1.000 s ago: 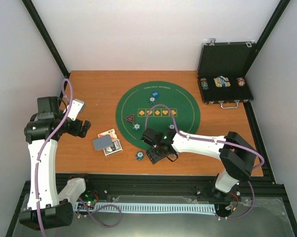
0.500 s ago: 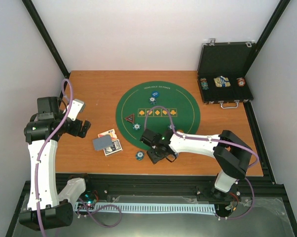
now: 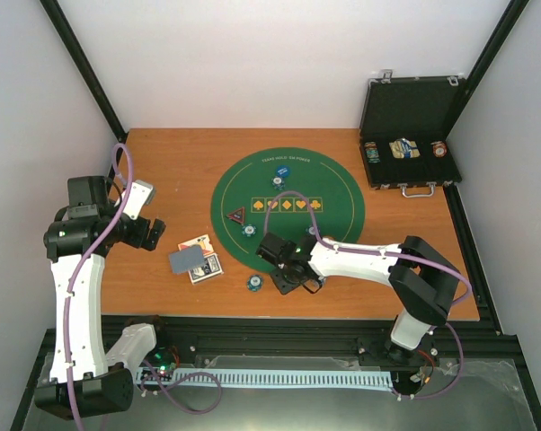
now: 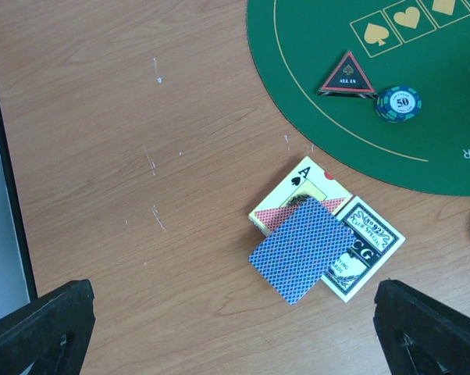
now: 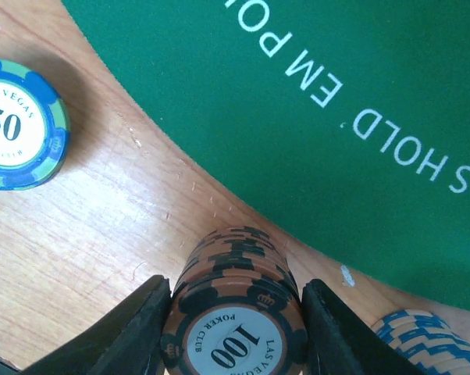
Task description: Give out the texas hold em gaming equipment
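Note:
My right gripper is shut on a stack of orange-and-black 100 chips, standing on the wood just off the near edge of the green mat. A blue-green 50 chip lies to its left. A blue striped stack shows at the right. My left gripper is open and empty, above the blue-backed cards. The black-and-red triangle marker and a 50 chip sit on the mat's left edge.
The open black case stands at the back right with chips and cards in it. A card box and a face-up ace lie under the blue-backed card. More chips sit on the mat.
My right gripper has lowered slightly and closed with the orange stack between its fingers. The left arm and the cards have not moved.

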`<state>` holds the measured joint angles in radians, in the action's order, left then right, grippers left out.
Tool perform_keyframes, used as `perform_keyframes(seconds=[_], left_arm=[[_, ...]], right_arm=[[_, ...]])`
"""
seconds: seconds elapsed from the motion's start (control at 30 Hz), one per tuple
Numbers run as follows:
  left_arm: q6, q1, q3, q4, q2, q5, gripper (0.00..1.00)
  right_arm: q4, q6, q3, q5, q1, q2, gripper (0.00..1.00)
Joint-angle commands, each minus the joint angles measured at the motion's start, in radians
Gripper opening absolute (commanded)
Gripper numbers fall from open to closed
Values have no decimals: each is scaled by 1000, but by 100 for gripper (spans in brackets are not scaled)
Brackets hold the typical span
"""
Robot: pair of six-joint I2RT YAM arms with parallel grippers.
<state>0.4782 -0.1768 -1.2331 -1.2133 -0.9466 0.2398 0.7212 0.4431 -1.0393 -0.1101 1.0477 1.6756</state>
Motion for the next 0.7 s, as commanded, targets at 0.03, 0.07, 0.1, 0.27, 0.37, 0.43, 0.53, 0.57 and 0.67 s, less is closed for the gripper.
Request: perform_keyframes(seconds=[0.03,0.07,0.1,0.27,0.37,0.43,0.53,0.57,0.67], left_arm=[[6,-8,-16,-12,14,15,100],[5,-9,-14,-12,14,14,100],[3,-8,-13,-13,12,16,100],[5,-9,-14,-12,13,18,100],[6,-8,-17,-15,13,18,100],[5,-8,-17,-16,11,20,100],[5,-8,-17,-17,10,23,100],[5,-8,-18,-17,11,23,100],[5,-7,-20,-18,10,23,100]], right_arm=[[6,-1,-5,-24,-6,-20,41],[11,-3,-10,-26,-6,-23,41],[16,-5,-13,-27,-7,-25,41],[31,-13,-28,-29,-8,-33,40],[47,-17,-45,-37,-7,-39,39],[62,-23,-66,-42,-8,-43,39],[81,-31,-98,-47,-7,-43,39],[86,-35,-107,-46,-7,-42,39],[96,-42,-124,-45,-10,-38,39]])
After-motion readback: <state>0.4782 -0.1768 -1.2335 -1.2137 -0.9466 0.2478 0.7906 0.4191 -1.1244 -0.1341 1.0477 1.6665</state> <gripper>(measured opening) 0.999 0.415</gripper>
